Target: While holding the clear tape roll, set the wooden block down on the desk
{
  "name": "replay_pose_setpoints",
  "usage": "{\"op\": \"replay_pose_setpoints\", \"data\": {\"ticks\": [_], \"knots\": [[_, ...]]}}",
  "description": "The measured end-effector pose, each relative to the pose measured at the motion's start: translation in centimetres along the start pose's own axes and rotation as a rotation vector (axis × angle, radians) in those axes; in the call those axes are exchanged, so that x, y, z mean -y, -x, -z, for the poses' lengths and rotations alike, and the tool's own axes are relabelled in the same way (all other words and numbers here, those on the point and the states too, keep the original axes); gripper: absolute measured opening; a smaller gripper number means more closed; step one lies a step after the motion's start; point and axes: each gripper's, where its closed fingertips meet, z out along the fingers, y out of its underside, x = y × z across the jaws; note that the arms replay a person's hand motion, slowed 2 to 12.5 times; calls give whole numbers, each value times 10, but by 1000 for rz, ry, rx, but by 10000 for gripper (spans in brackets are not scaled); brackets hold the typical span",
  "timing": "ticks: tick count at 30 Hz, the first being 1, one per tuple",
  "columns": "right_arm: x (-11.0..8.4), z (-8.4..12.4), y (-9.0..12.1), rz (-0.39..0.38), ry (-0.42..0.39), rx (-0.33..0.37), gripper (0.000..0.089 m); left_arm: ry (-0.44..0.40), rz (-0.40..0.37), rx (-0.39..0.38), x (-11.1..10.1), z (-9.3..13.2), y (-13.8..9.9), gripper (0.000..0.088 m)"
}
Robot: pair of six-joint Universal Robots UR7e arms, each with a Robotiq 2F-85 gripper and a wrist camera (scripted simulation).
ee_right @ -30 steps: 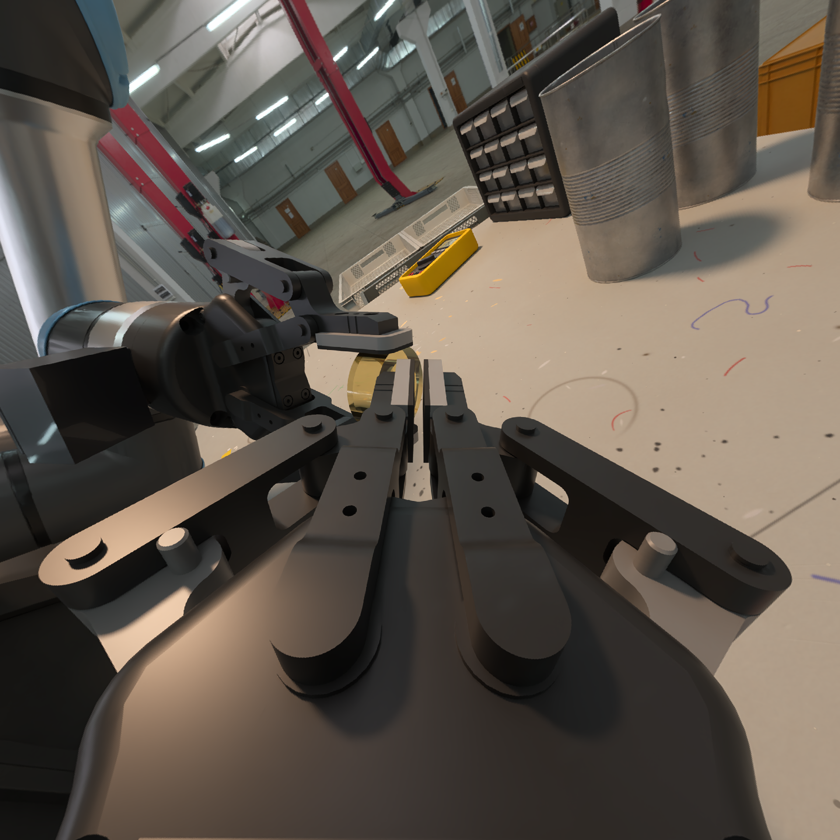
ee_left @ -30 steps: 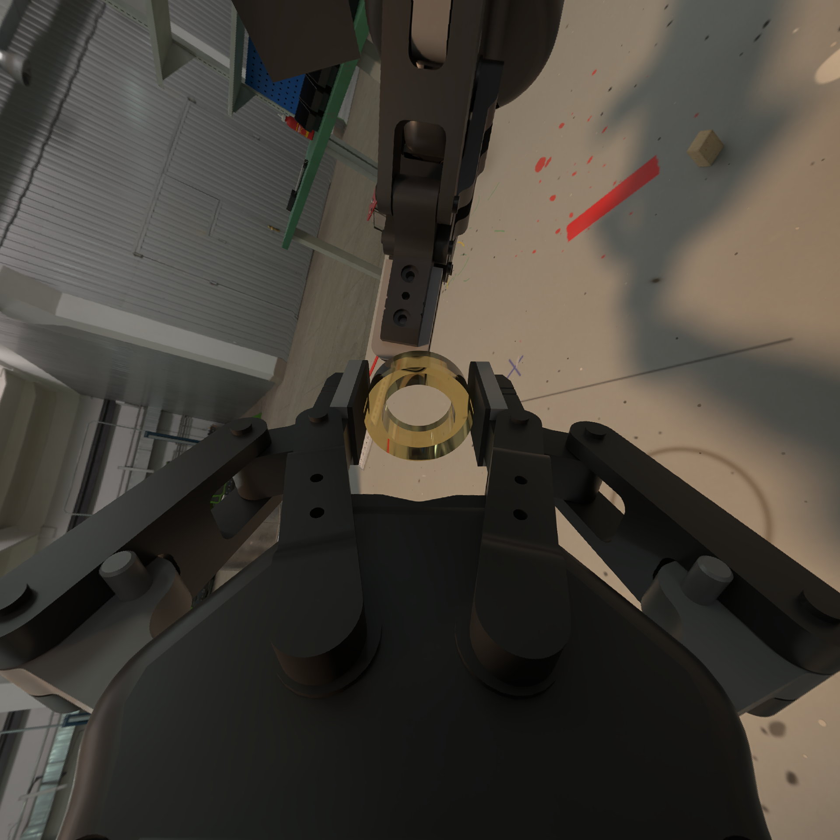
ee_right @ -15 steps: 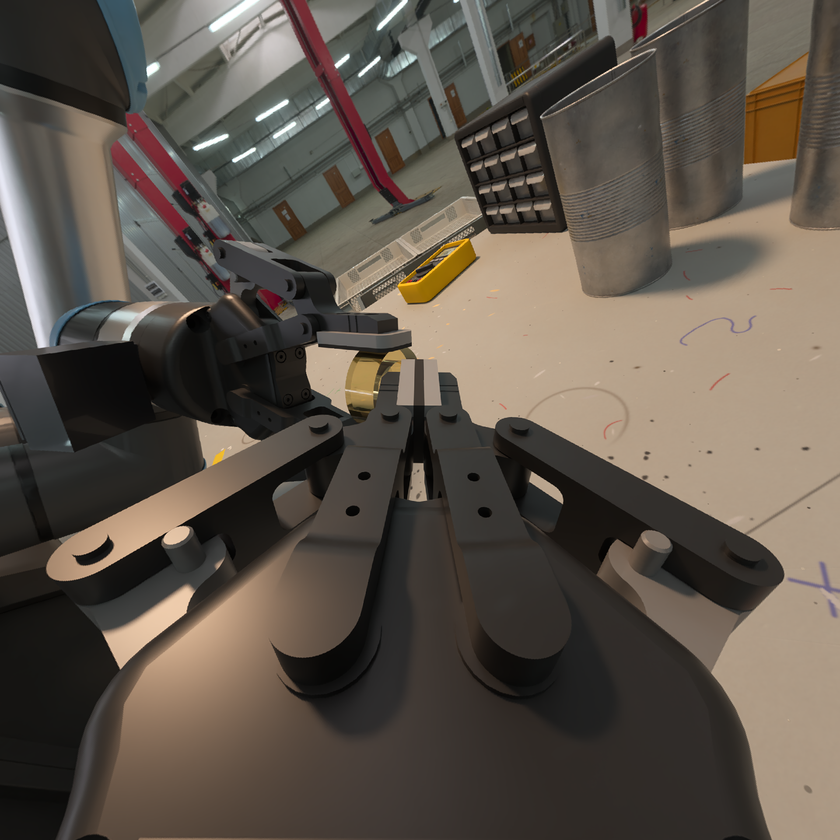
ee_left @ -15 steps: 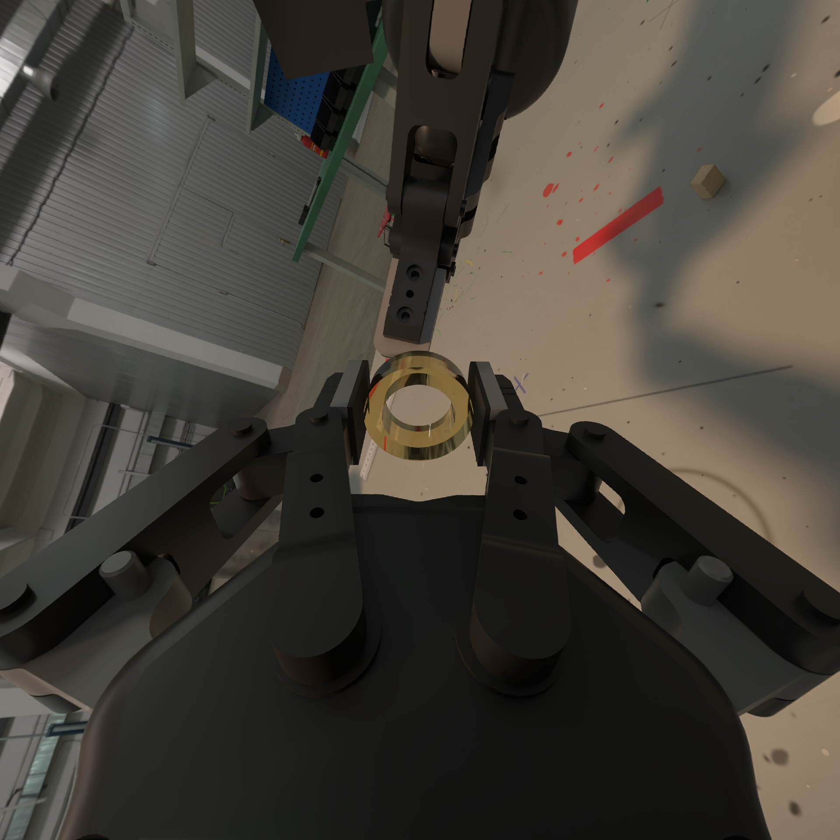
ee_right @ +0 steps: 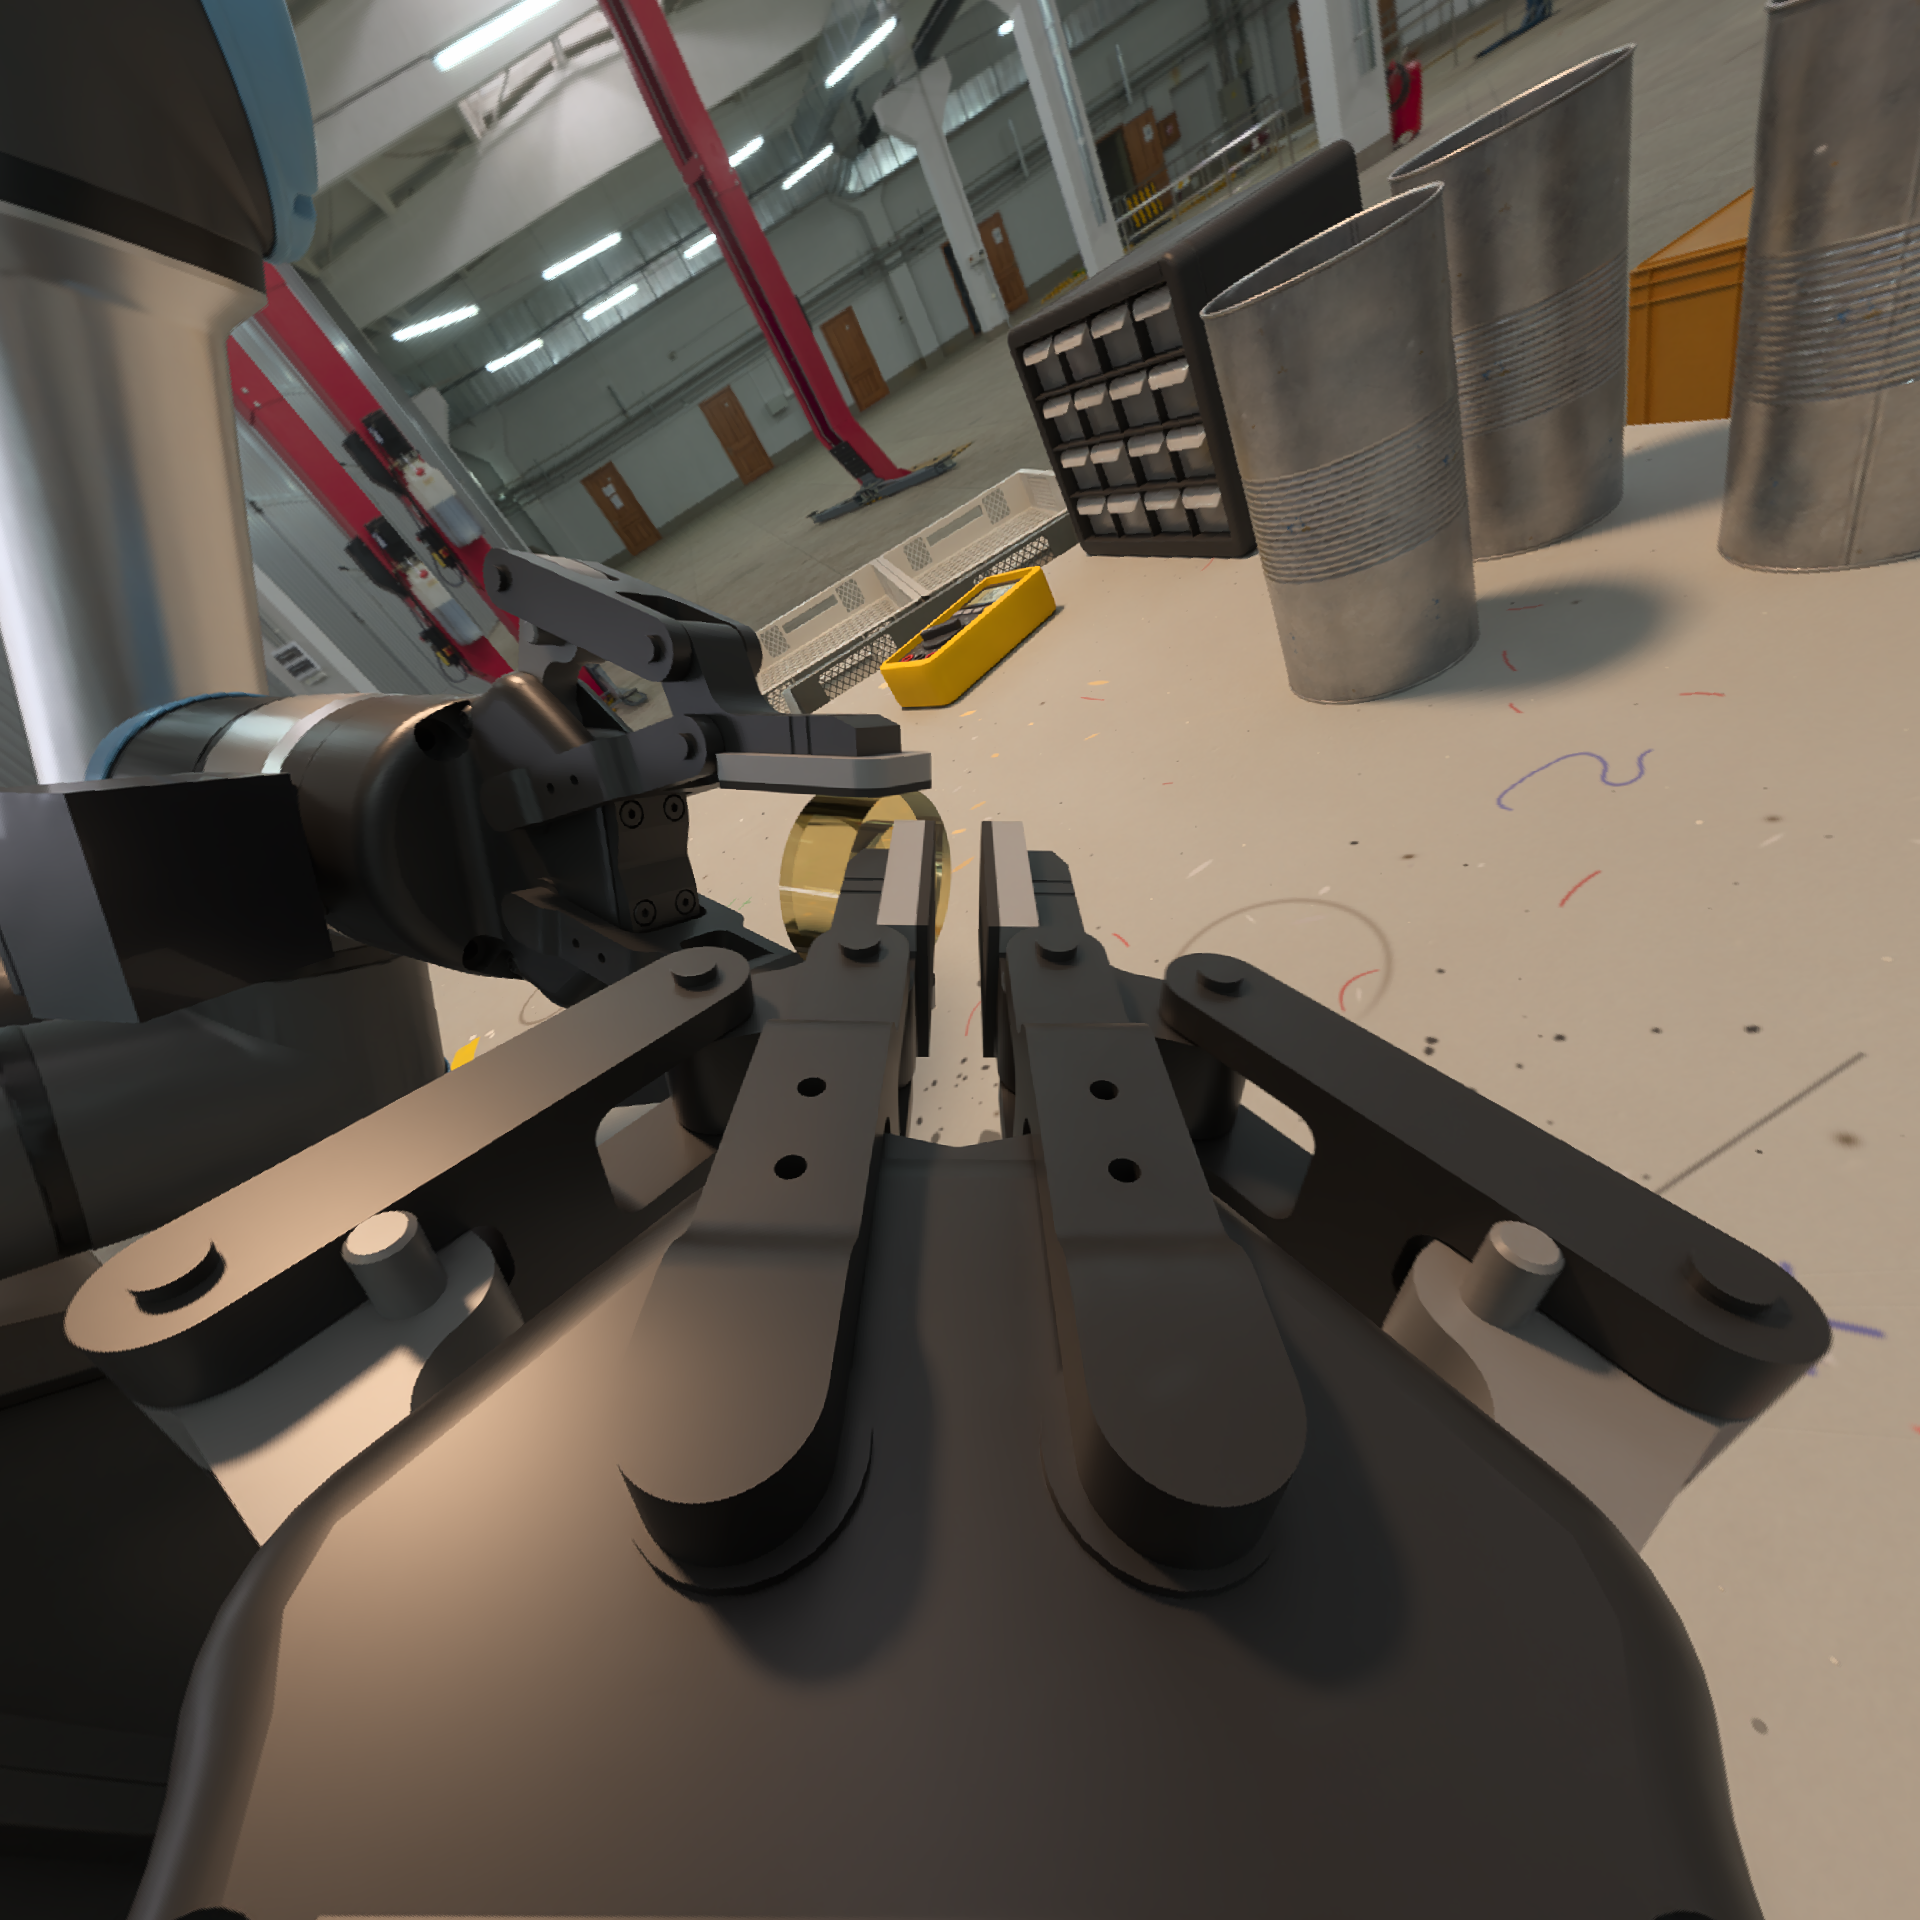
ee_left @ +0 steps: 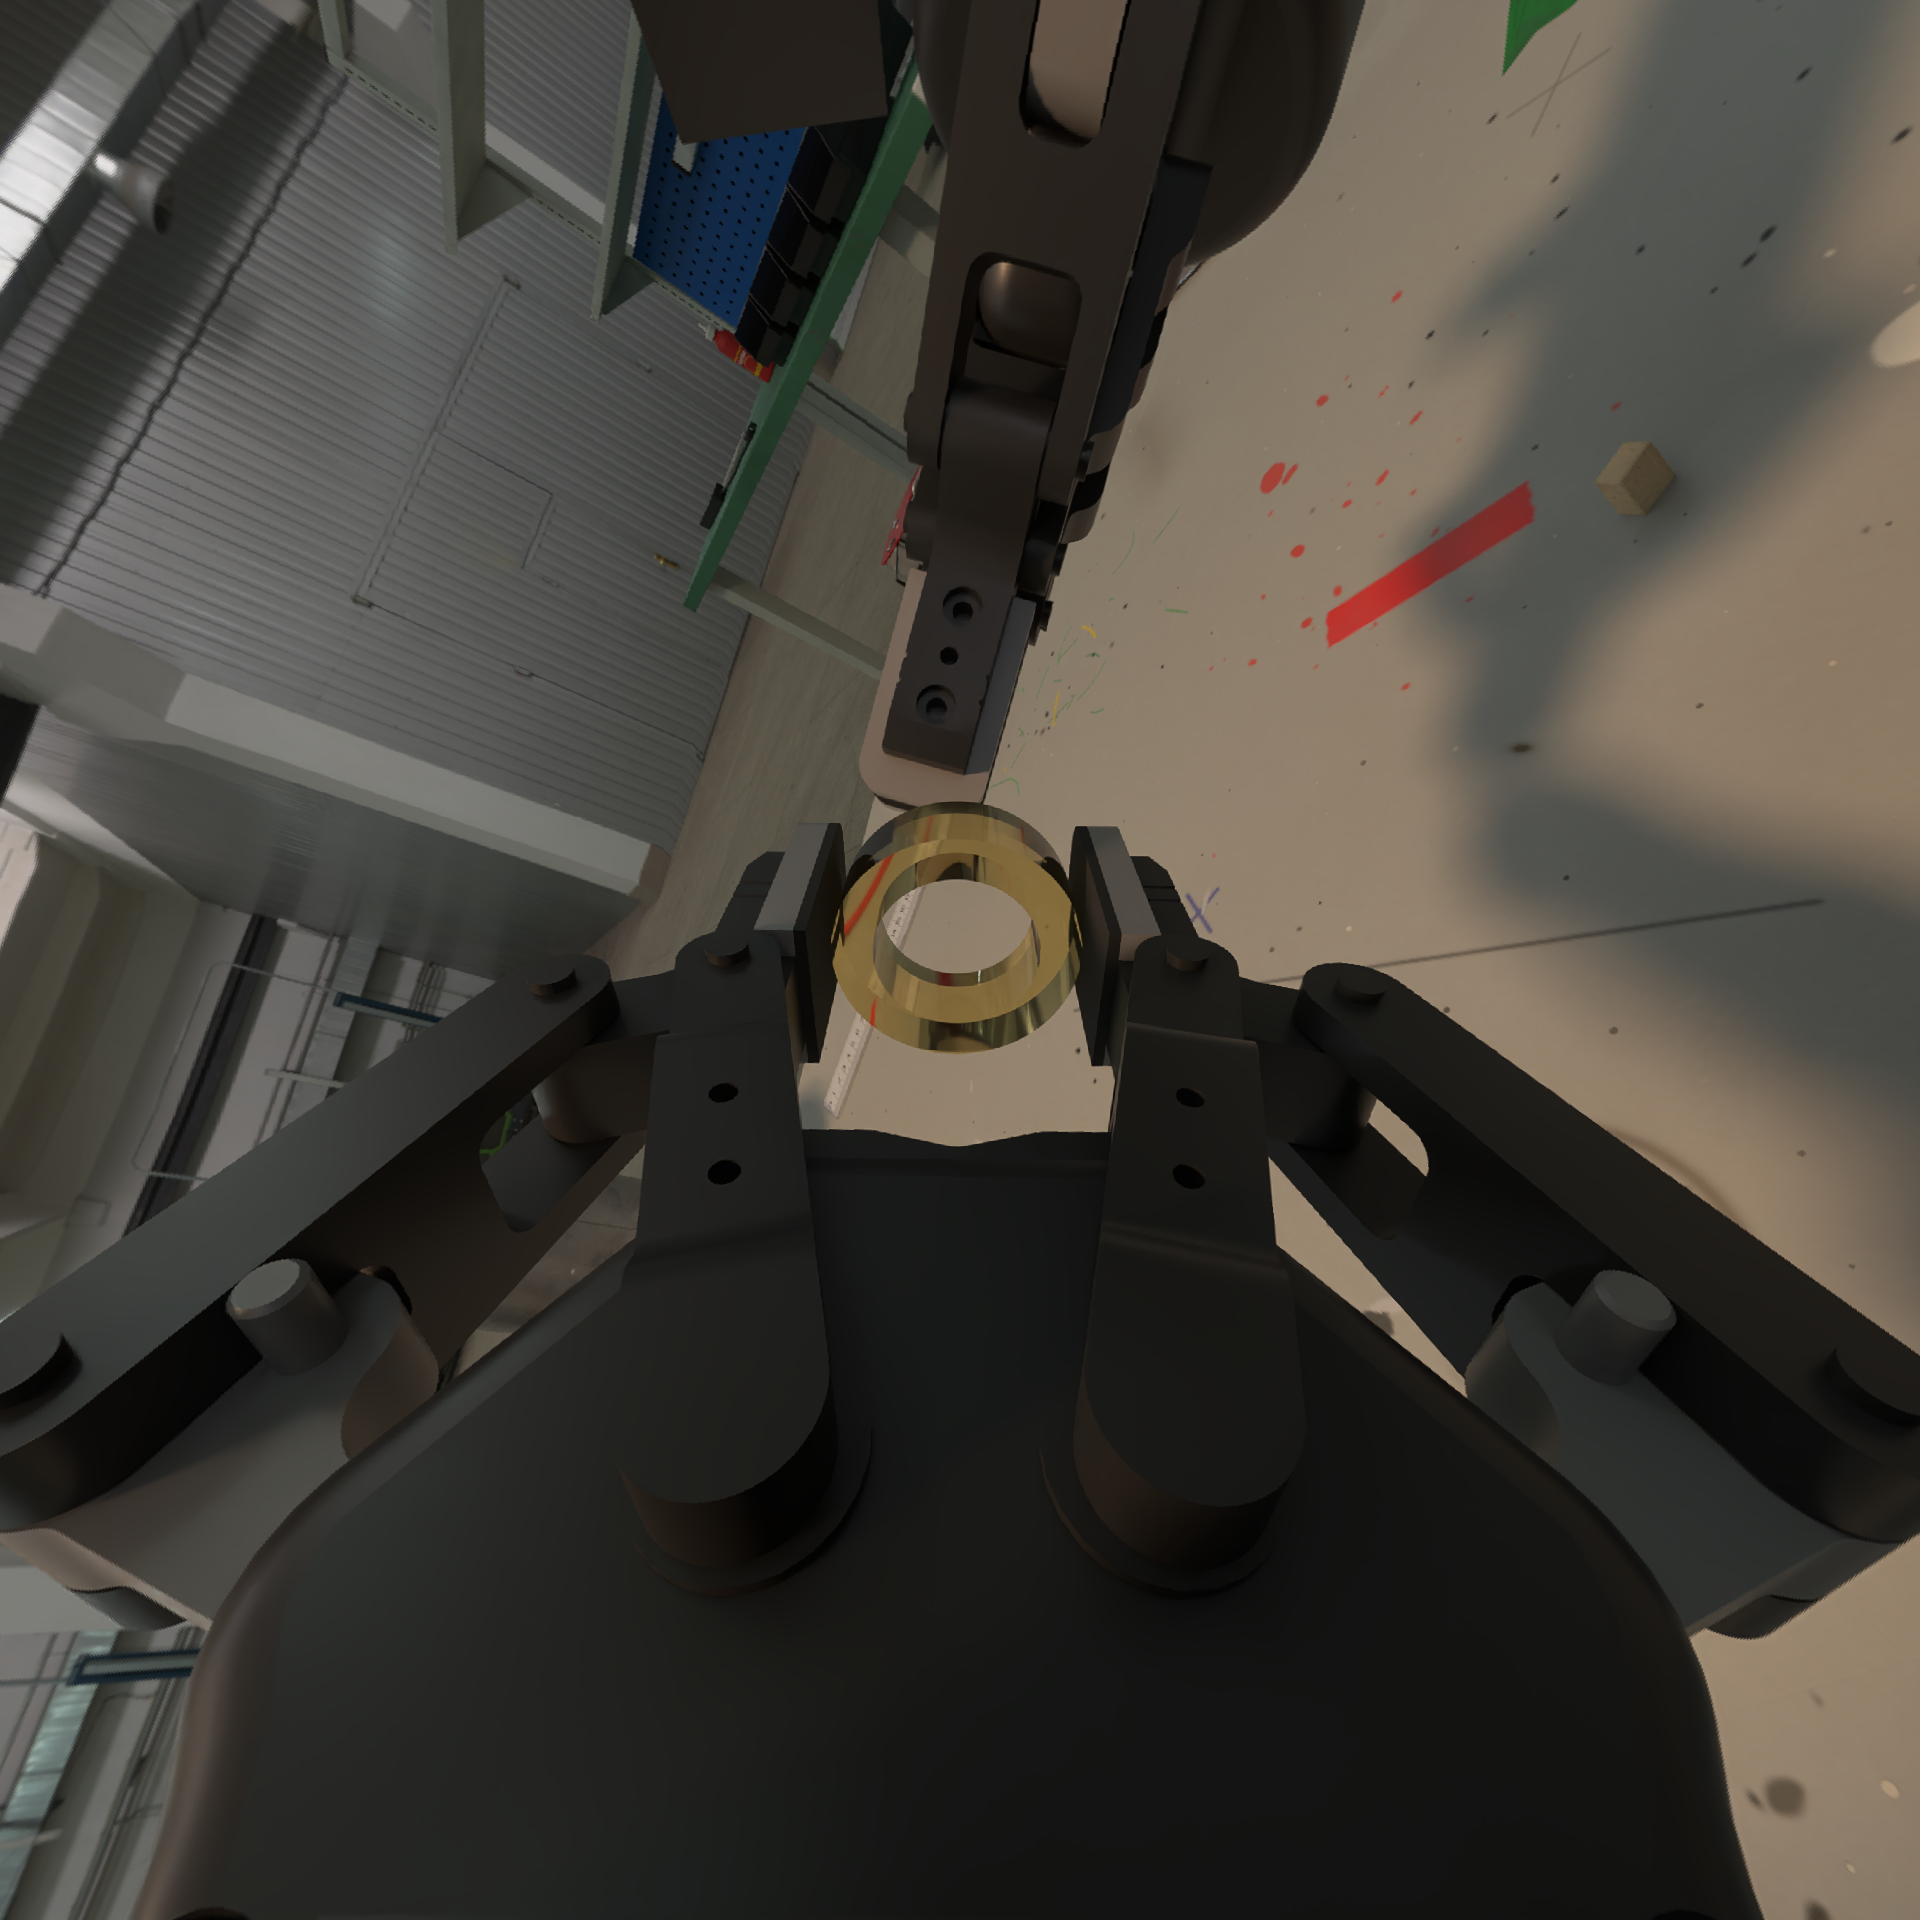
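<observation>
Where left view shows wooden block (ee_left: 1634, 478).

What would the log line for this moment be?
left hand: shut on tape roll | right hand: slightly open, empty | block: on desk

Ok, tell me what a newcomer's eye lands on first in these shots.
First the yellowish clear tape roll, clamped between the left gripper at mid-frame, with the right gripper close in front of it, jaws slightly apart and empty. Then the wooden block, lying alone on the desk by a red stripe.
</observation>
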Motion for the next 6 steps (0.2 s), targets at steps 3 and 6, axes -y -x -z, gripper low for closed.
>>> {"op": "replay_pose_setpoints", "data": {"ticks": [3,6], "knots": [[1,3,-2,-4,0,-13,132,-8,7,4,2,0,2,386],[1,5,-2,-9,2,-13,138,-18,15,5,5,0,3,386]]}}
